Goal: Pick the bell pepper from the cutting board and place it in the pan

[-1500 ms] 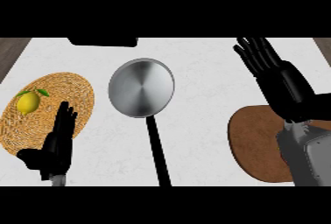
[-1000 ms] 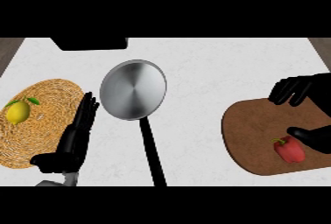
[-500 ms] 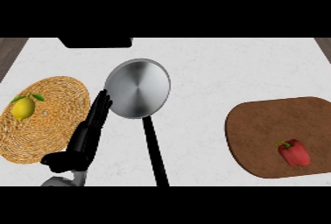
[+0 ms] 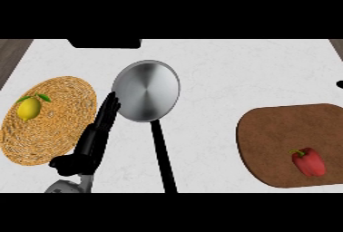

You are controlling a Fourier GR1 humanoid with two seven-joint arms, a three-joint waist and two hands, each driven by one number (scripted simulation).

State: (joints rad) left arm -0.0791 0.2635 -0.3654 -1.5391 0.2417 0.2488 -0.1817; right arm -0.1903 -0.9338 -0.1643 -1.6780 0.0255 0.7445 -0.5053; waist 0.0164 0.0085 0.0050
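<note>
Beside round steel pan (image 4: 146, 90), empty left hand (image 4: 90, 145) held straight-fingered; pan could be knocked; right hand (image 4: 339, 84), perhaps edge speck, unreadable.

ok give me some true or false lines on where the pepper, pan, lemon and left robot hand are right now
1. The pepper lies on the cutting board. True.
2. The lemon sits in the pan. False: it lies on the woven mat, to the left of the pan.
3. The left robot hand is curled round the pan's handle. False: its fingers are straight, and it is to the left of the handle, holding nothing.
4. The pan stands between the woven mat and the cutting board. True.
</note>
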